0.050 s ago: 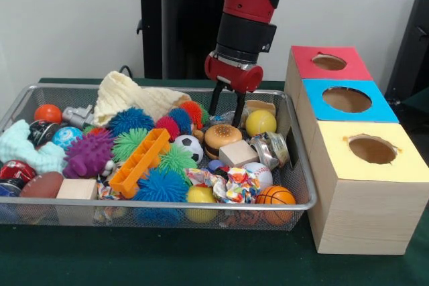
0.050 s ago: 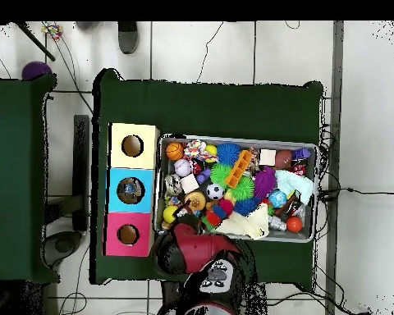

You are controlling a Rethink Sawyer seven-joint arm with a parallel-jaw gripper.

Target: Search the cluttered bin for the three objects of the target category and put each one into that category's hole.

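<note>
My gripper (image 1: 228, 106) hangs open over the back right part of the wire mesh bin (image 1: 201, 203), with nothing between its two black fingers (image 1: 216, 100). Just below and in front of it lies a toy burger (image 1: 222, 137), and a yellow ball (image 1: 261, 123) sits to its right. Three wooden boxes stand right of the bin, each with a round hole: red (image 1: 329, 62), blue (image 1: 346, 99) and yellow (image 1: 372, 149). In the overhead view the red arm (image 2: 188, 246) covers the gripper at the bin's lower left corner (image 2: 169, 230).
The bin is packed with spiky rubber balls (image 1: 159, 185), a soccer ball (image 1: 191, 145), a baseball (image 1: 258, 173), a basketball (image 1: 275, 197), an orange block (image 1: 139, 162), wooden blocks (image 1: 238, 153), a cream cloth (image 1: 124, 98) and a metal tin (image 1: 275, 149). The boxes (image 2: 130, 190) stand close against the bin's side.
</note>
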